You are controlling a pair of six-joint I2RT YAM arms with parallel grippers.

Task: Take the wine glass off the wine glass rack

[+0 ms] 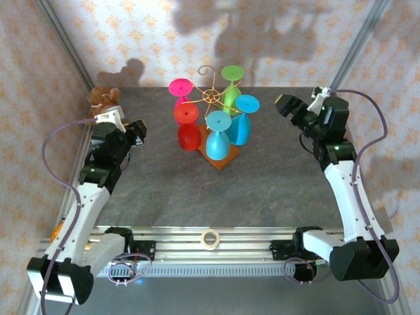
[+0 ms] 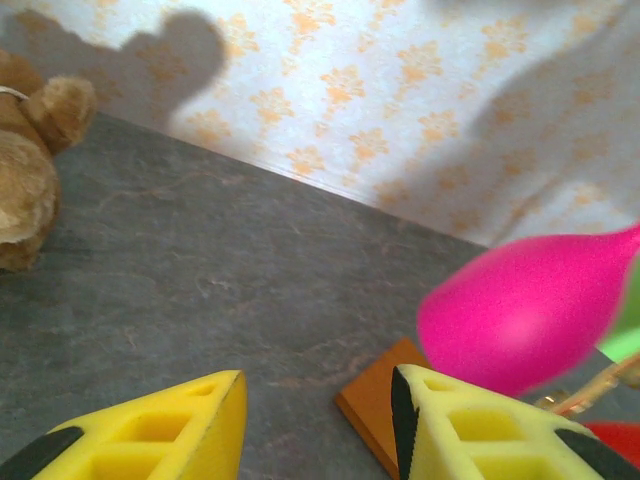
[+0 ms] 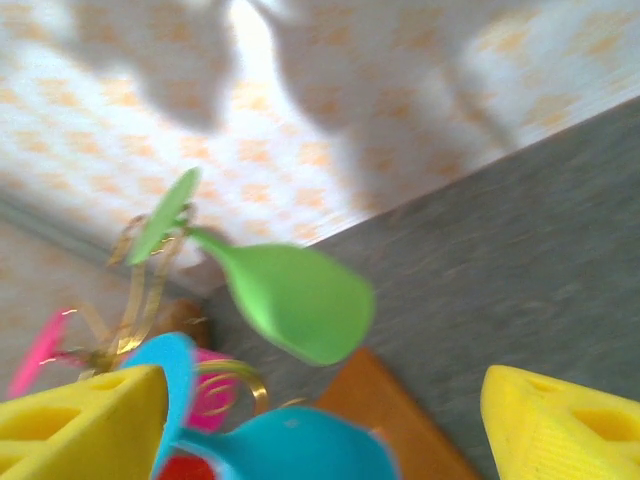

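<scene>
1 tape roll (image 1: 210,239) on the front rail, between the two arm bases.

Left gripper (image 2: 318,395): yellow fingers part open, nothing between them but bare table (image 2: 200,260). It hangs left of the rack, clear of it.

Right gripper (image 3: 322,395): spread wide, empty, right of the rack, not touching.

1 wine glass rack (image 1: 211,97), mid-table toward the back, between the grippers. Its wooden base (image 1: 222,163) sits corner-on to the arms.

Count on the rack is 5, all hung foot-up on the scroll arms:
- light blue wine glass (image 1: 217,146), nearest
- red wine glass (image 1: 189,136), to its left
- second blue wine glass (image 1: 239,129), to its right
- pink wine glass (image 1: 180,86), back-left
- green wine glass (image 1: 232,73), back-right

So 2 blue, 1 each red, pink, green. None off the rack.

Left wrist view: pink bowl just past the right finger, base corner beside that finger.

Right wrist view is blurred. The green bowl reads as tilted, but that may be camera angle.

1 teddy bear (image 1: 103,98) in the far left corner by the wall.
</scene>
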